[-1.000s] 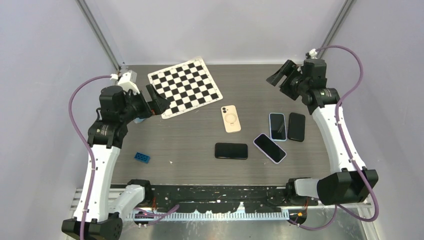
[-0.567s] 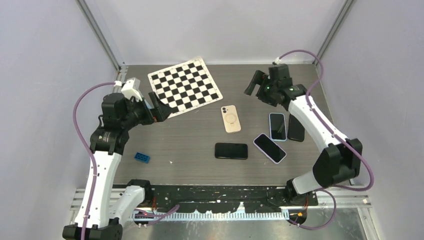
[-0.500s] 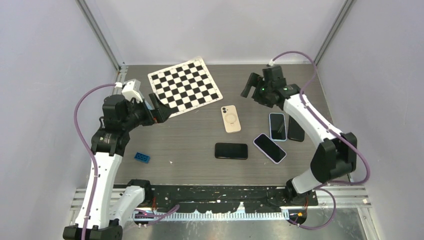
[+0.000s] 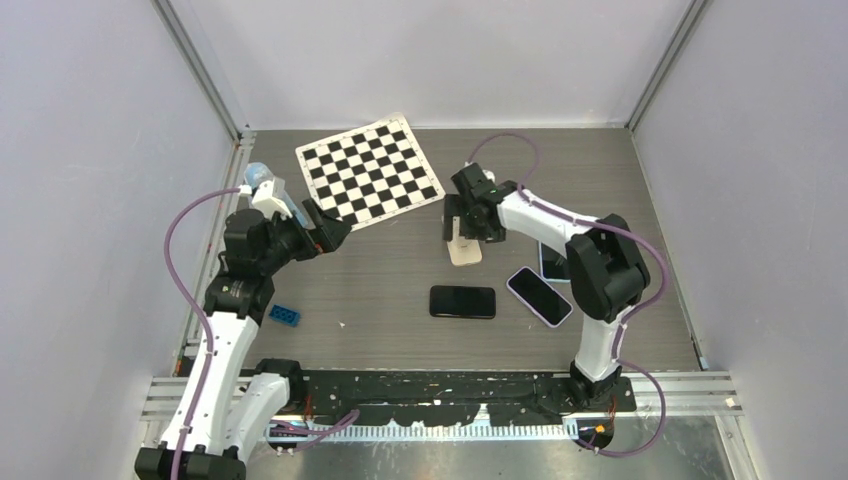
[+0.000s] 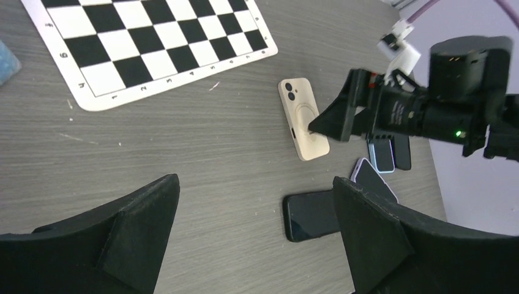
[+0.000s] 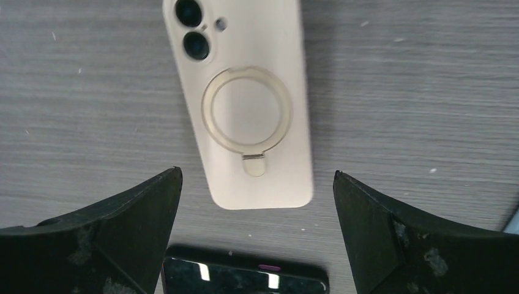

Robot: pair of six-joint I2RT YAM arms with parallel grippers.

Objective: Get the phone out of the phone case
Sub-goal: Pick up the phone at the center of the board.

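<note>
The right claw (image 6: 256, 173) gapes wide over the phone (image 6: 245, 104) at frame centre, gripping nothing; left claw (image 5: 255, 179) likewise wide, empty.

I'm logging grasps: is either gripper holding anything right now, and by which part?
Nothing is held. The right gripper hangs open over the beige cased phone, and the left gripper is open and empty.

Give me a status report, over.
Left gripper open, empty. Right gripper open above beige phone case. Phone inside, back up. Black phone close beside it.
</note>
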